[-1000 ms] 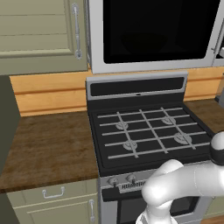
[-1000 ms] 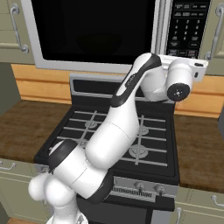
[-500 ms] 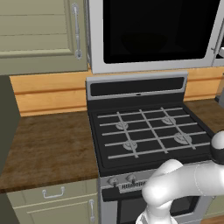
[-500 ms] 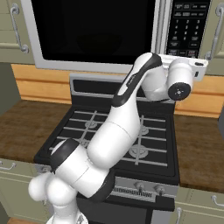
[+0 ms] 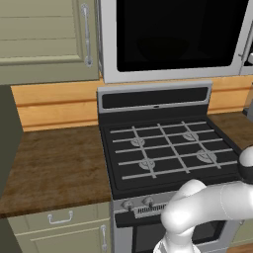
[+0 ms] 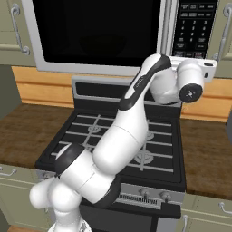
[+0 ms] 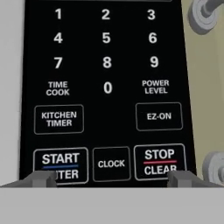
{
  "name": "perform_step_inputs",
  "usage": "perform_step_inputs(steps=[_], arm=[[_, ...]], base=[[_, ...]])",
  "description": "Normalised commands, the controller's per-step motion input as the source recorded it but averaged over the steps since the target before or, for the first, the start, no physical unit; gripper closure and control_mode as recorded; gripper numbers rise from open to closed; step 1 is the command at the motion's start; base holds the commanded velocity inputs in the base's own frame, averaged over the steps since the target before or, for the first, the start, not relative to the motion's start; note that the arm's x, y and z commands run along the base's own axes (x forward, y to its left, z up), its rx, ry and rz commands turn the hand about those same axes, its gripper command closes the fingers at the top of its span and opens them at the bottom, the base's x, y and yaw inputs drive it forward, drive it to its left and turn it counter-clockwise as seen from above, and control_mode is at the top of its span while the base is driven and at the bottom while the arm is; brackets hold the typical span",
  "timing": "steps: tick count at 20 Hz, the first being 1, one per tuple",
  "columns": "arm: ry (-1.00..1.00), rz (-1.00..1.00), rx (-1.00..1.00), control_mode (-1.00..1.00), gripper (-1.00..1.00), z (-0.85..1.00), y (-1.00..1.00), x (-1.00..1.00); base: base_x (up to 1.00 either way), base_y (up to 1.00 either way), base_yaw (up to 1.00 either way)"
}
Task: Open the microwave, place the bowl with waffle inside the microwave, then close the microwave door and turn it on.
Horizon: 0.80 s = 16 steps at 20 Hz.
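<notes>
With its jaws spread wide, the gripper [image 7: 109, 178] is hovering close to the microwave [image 6: 113, 36] keypad above the stove [image 5: 163, 148], whose rigid START button [image 7: 60, 164] probably wants one firm fingertip press.

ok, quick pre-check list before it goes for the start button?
1. microwave door shut: ok, flush in both base views.
2. Bowl inside: cannot tell, glass is black.
3. gripper open: ok, fingertips spread wide.
4. Facing keypad: ok, hand view looks squarely at it.
5. Lined up on START button: not ok, only the left fingertip is by it; gripper centre sits under CLOCK.
6. Contact with the panel: cannot tell.
</notes>
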Motion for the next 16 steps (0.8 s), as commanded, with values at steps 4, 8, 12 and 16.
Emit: perform_step_inputs(steps=[4,8,12,16], arm=[[0.0,0.0,0.0,-1.0,-1.0,0.0,-0.22,0.05],[0.0,0.0,0.0,-1.0,-1.0,0.0,-0.13,0.0],[0.0,0.0,0.0,-1.0,-1.0,0.0,-0.02,0.04],[0.0,0.0,0.0,-1.0,-1.0,0.0,-0.02,0.09]], base=[[0.0,0.0,0.0],[0.0,0.0,0.0],[0.0,0.0,0.0],[0.0,0.0,0.0]])
